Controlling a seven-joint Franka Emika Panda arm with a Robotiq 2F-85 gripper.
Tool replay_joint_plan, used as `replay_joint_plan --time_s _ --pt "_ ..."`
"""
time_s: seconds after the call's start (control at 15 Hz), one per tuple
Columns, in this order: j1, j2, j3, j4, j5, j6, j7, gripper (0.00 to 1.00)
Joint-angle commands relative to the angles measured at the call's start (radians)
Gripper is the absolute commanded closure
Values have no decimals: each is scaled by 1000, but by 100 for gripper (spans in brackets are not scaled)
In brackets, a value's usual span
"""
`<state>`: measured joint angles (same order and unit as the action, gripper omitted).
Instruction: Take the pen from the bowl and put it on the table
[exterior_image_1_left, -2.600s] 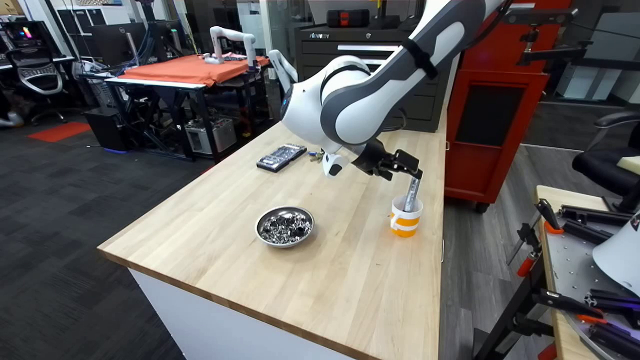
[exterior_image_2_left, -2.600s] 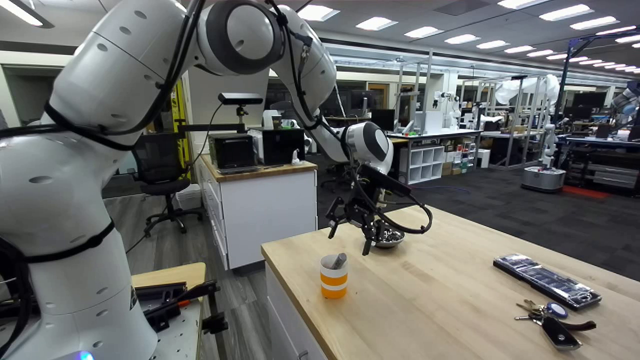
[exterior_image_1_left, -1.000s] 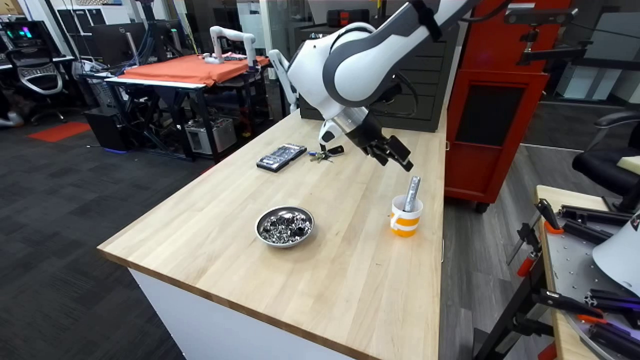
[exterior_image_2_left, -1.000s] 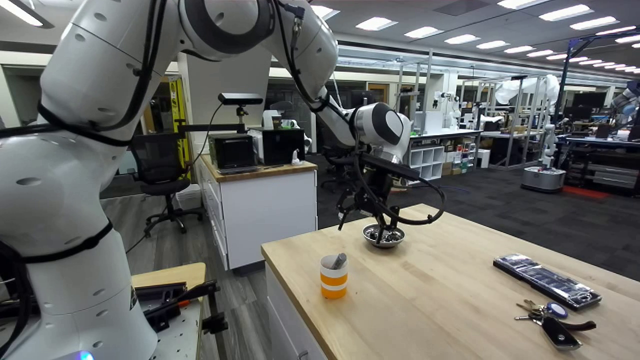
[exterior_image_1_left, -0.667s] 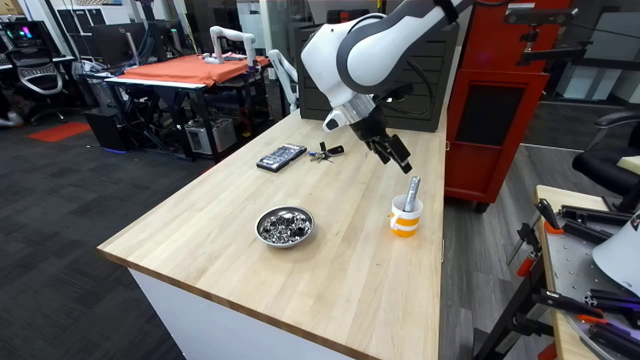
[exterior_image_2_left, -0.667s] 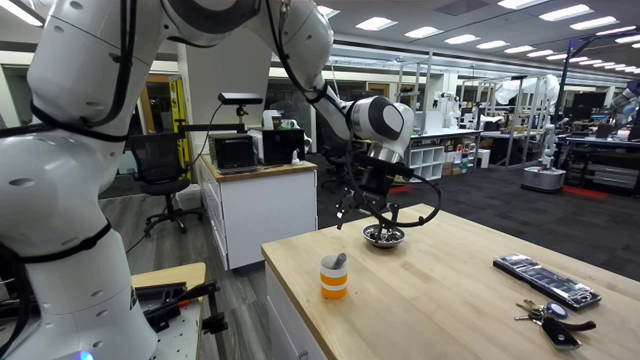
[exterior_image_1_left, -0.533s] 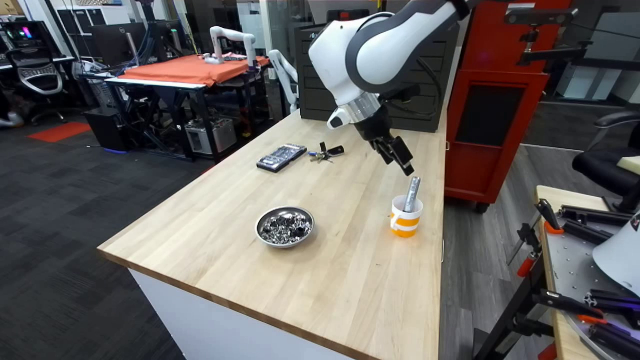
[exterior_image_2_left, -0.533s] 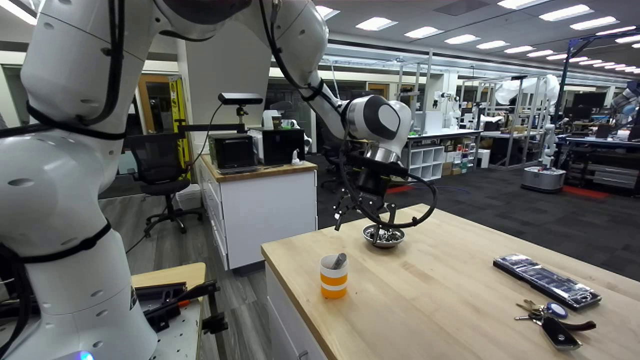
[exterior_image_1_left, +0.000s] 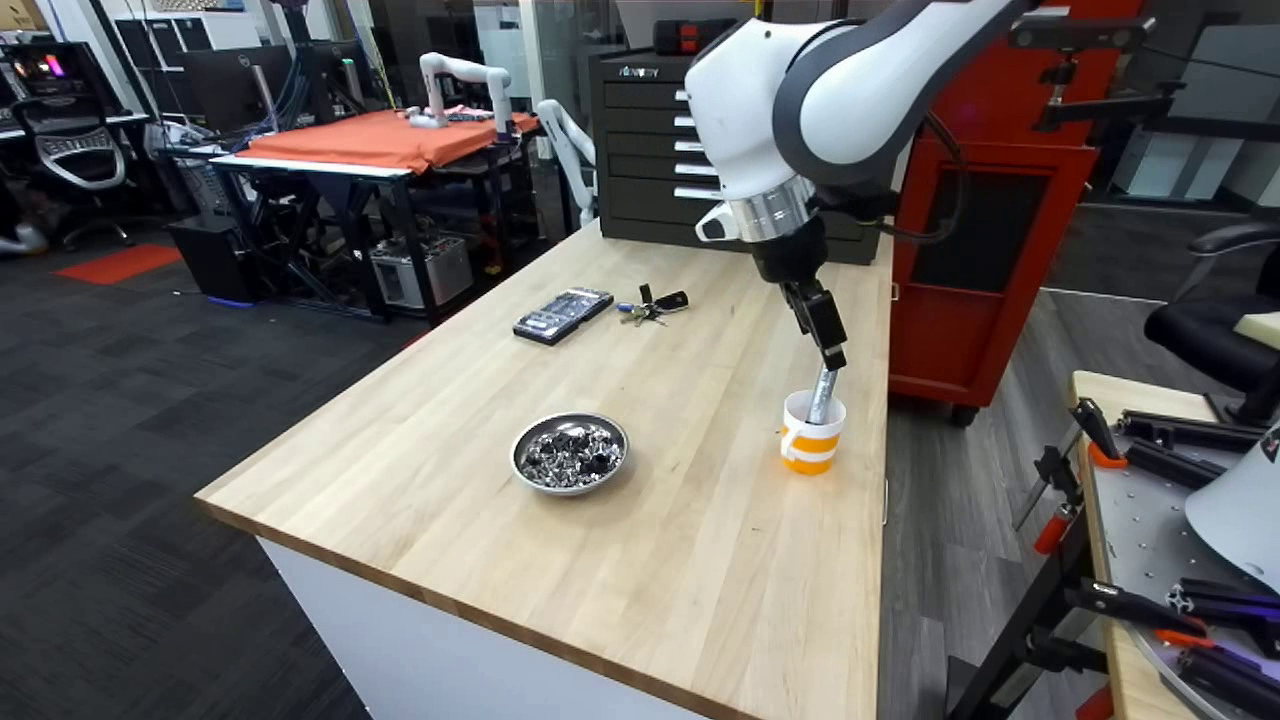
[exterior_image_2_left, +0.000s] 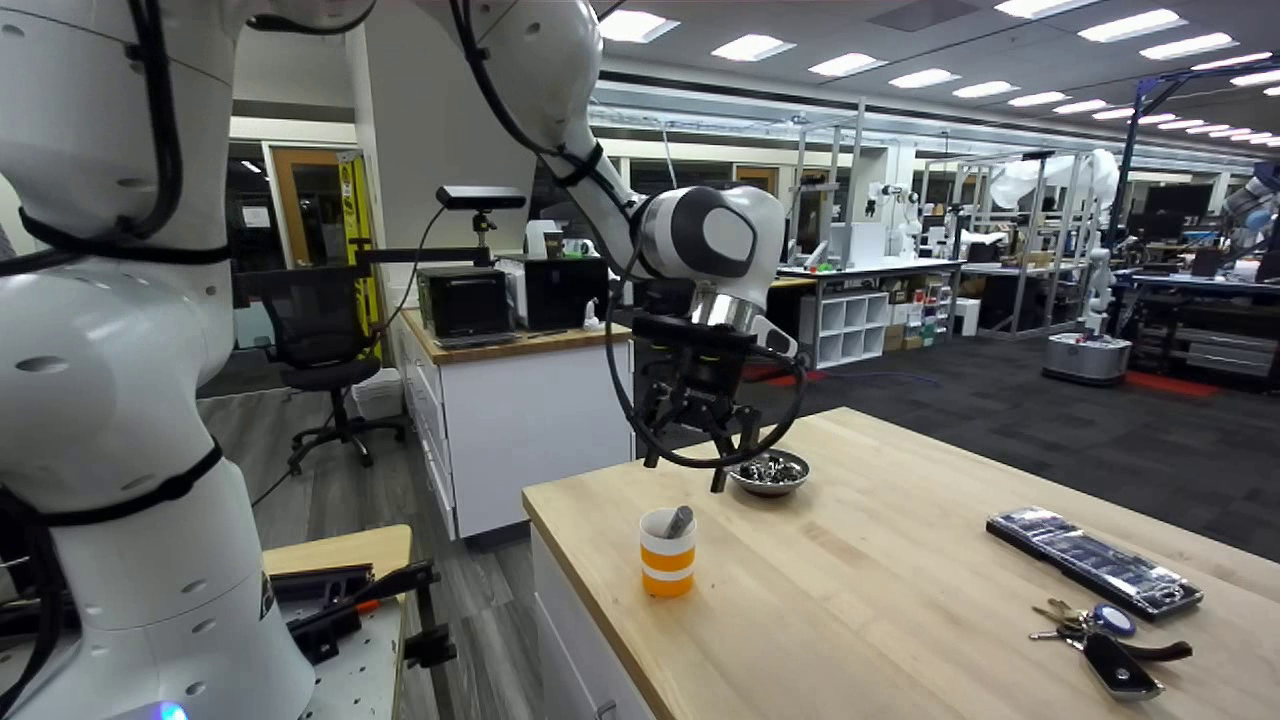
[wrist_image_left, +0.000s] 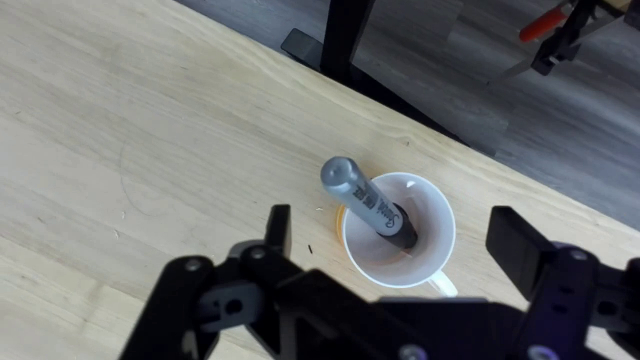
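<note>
The pen, a grey marker with a dark cap, leans in the bowl, cap end down. It shows in both exterior views (exterior_image_1_left: 823, 393) (exterior_image_2_left: 680, 521) and in the wrist view (wrist_image_left: 365, 197). The bowl is an orange-and-white cup with a handle, upright on the table, in both exterior views (exterior_image_1_left: 812, 452) (exterior_image_2_left: 667, 572) and the wrist view (wrist_image_left: 435, 220). The table (exterior_image_1_left: 680, 570) has a light wooden top. My gripper (exterior_image_2_left: 684, 476) is open and empty above the bowl, pointing down. In the wrist view its fingers (wrist_image_left: 392, 225) stand wide apart, either side of the bowl and pen, touching neither.
A silver metal dish (exterior_image_1_left: 570, 480) of small metal parts stands on the table. A flat dark case (exterior_image_1_left: 562, 315) and keys (exterior_image_1_left: 652, 305) lie farther along. A dark tool chest (exterior_image_1_left: 650, 180) stands at the table's end. The bowl is near the table's long edge.
My gripper has moved slightly up and turned from tilted to nearly straight down. It stays open. The pen, bowl and other objects have not moved.
</note>
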<state>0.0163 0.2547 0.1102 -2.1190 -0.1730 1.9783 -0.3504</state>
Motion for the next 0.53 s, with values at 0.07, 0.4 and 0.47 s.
replay_joint_plan --time_s 0.07,0.4,0.47 --pt "4 -153 -25 -193 55 137 124 0" --pt "6 -219 -45 -319 41 289 201 0" --pt "5 -216 -49 -334 34 323 211 0"
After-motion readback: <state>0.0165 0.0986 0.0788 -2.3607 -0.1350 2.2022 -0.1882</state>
